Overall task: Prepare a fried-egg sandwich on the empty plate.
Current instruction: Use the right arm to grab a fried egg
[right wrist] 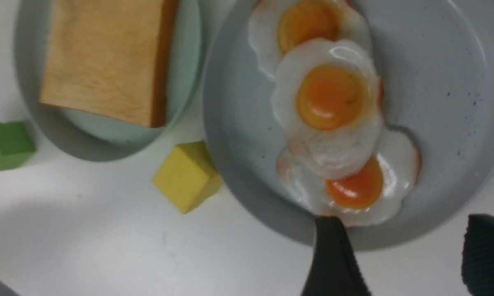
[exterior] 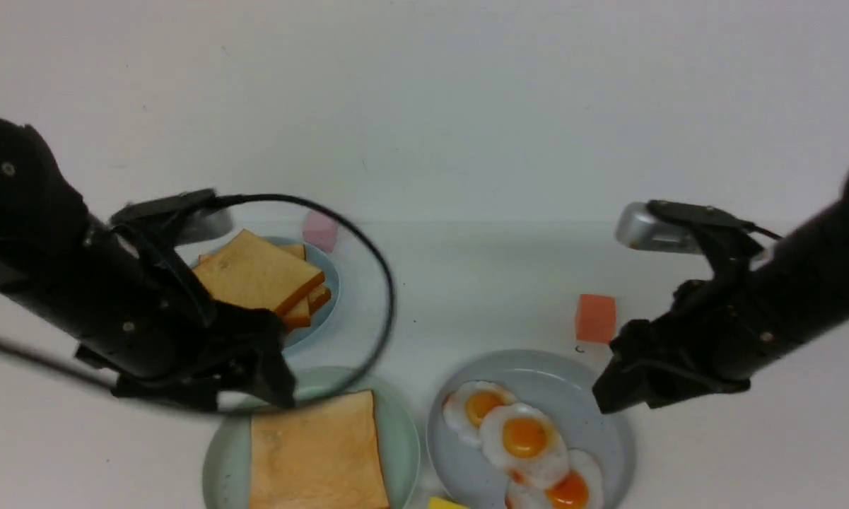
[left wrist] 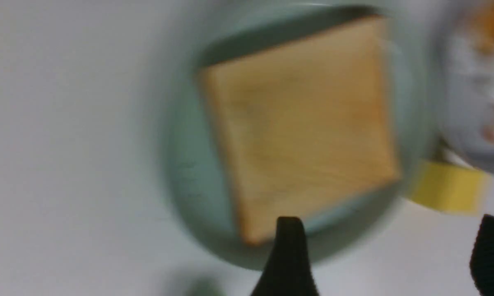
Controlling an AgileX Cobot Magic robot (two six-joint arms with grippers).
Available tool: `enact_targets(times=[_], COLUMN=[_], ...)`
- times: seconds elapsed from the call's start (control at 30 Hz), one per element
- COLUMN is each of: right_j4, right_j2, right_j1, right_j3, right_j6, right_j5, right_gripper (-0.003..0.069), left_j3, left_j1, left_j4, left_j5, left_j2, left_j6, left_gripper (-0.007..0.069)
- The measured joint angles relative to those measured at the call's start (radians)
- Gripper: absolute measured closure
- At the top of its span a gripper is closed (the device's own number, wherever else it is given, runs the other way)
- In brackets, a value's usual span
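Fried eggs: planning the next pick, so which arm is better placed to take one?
Right. The right claw hangs open at the rim of the grey-blue plate holding the fried eggs; the left claw is at the mint-green plate with the toast.

Left arm (exterior: 78,297), right arm (exterior: 749,325), jaws parted, empty.

It looked like a robotics lab rather than a kitchen: a bare white bench (exterior: 466,283) against a blank wall (exterior: 424,92), toy fried eggs (exterior: 524,437) and toy toast (exterior: 316,452) on plates (exterior: 608,417), loose coloured cubes (exterior: 595,318), and a black left arm (exterior: 78,283) and right arm (exterior: 785,304) over it.
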Motion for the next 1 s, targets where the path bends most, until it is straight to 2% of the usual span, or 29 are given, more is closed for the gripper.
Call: enact_targets(times=[0.07,0.1,0.17,0.33,0.37,0.6,0.8,1.0], right_j4=[-0.004,-0.008,-0.008,0.039,0.063,0.256,0.278,0.300], right_j2=[0.051,0.118,0.180,0.305,0.327,0.437,0.441,0.441], right_j1=[0.000,0.000,0.000,0.000,0.000,-0.030,-0.080,-0.089], right_j3=[-0.032,-0.073,-0.107,-0.145,-0.148,-0.152,-0.160,-0.160], right_j6=[-0.009,-0.018,-0.023,-0.091,-0.119,-0.269,-0.284,-0.297], right_j5=[0.005,0.019,0.034,0.017,0.012,-0.002,-0.001,0.007], right_gripper=[0.0239,0.0253,0.0265,0.0277,0.0277,0.0277,0.0277,0.0284], left_j3=[0.000,0.000,0.000,0.000,0.001,0.003,0.003,0.003], left_j1=[-0.072,-0.161,-0.231,-0.326,-0.333,-0.340,-0.340,-0.341], left_j4=[-0.012,-0.011,0.012,0.079,0.084,0.092,0.092,0.093], left_j5=[-0.001,-0.015,-0.036,-0.073,-0.073,-0.063,-0.062,-0.062], left_j2=[-0.039,-0.082,-0.117,-0.171,-0.175,-0.177,-0.177,-0.177], left_j6=[0.024,0.033,0.020,-0.043,-0.047,-0.055,-0.056,-0.057], left_gripper=[0.0142,0.0218,0.0319,0.0606,0.0638,0.0638,0.0638,0.0638])
